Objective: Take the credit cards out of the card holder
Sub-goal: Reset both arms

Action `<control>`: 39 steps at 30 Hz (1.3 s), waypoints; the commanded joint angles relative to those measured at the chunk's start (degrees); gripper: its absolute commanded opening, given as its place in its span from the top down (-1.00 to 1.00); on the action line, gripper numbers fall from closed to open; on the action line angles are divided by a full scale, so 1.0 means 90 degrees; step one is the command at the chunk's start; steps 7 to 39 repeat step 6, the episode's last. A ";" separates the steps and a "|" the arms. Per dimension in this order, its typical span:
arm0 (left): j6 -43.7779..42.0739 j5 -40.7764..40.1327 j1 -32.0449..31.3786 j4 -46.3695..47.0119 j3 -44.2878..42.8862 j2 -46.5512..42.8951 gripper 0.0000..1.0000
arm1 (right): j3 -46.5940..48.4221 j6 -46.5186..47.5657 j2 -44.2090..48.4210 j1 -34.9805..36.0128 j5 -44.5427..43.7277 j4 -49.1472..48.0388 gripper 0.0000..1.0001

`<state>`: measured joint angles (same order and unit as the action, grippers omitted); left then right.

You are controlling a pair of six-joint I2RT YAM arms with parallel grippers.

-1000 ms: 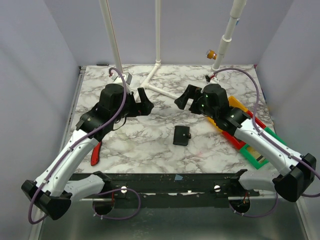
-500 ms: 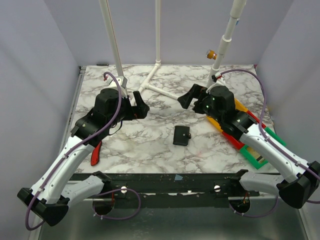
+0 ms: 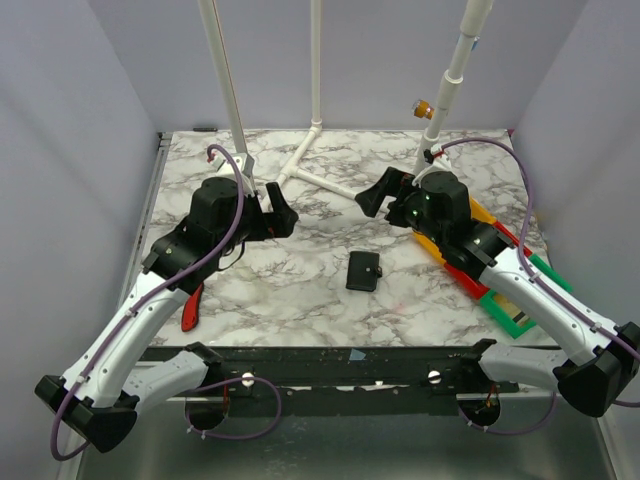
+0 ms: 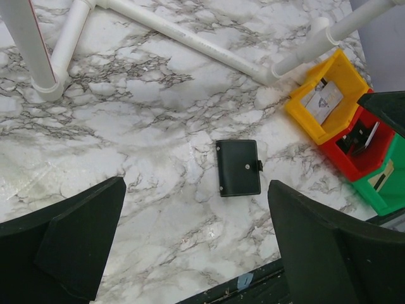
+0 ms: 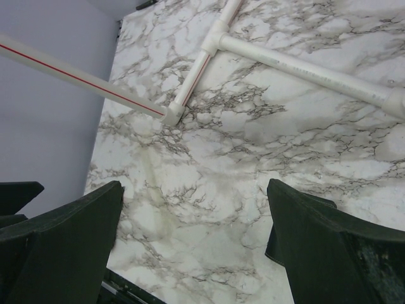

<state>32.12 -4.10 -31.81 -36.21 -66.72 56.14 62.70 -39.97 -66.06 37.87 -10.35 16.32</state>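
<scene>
Both pincers: left pincer (image 3: 277, 213) and right pincer (image 3: 385, 193) gape wide, empty
Card holder (image 4: 238, 168): closed, flat on table (image 4: 145, 95), untouched

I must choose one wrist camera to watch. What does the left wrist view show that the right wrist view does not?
Only the left wrist view shows the whole card holder, closed and flat, with the yellow bin, red bin and green bin to its right. Both wrist views show a side wall and a red-striped pole. Both share the marble table and white pipe frame; the left end effector and the right end effector each stand open.
</scene>
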 commanded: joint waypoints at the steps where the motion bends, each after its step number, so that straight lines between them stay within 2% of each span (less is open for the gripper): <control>1: -0.0054 -0.0121 0.0051 0.0088 0.0099 -0.0122 -0.97 | -0.0072 0.0093 0.0097 -0.0019 -0.0168 -0.0132 -1.00; 39: -0.0041 -0.0157 0.0058 0.0041 0.0079 -0.0084 -0.97 | -0.0072 0.0104 0.0100 -0.0024 -0.0159 -0.0124 -1.00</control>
